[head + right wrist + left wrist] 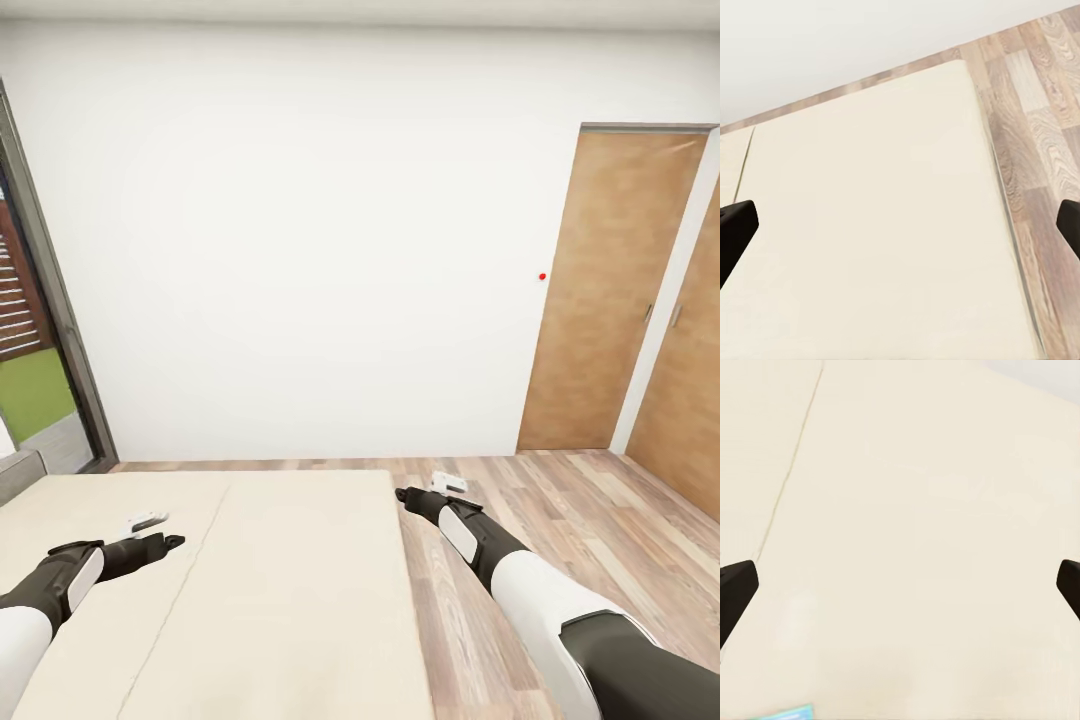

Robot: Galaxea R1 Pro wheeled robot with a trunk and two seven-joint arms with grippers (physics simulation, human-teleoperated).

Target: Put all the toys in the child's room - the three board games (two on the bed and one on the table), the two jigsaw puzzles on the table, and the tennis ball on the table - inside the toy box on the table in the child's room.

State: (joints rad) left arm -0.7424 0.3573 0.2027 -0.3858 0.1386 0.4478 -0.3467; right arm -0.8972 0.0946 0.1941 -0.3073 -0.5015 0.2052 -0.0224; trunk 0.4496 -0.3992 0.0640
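Note:
The bed (280, 590) with its plain cream mattress fills the lower left of the head view. My left gripper (150, 521) hovers over the mattress, open and empty, its fingertips (735, 585) wide apart. A thin light-blue sliver (791, 712) lies on the mattress at the edge of the left wrist view; too little shows to tell what it is. My right gripper (448, 483) is over the mattress near the bed's right edge, open and empty, with the mattress (870, 210) ahead of it. The toy box, table, jigsaw puzzles and tennis ball are out of view.
A white wall (320, 250) rises behind the bed. Brown wooden doors (610, 290) stand at the right, and a dark-framed glass door (50, 330) at the left. Wood-plank floor (560, 500) runs along the bed's right side.

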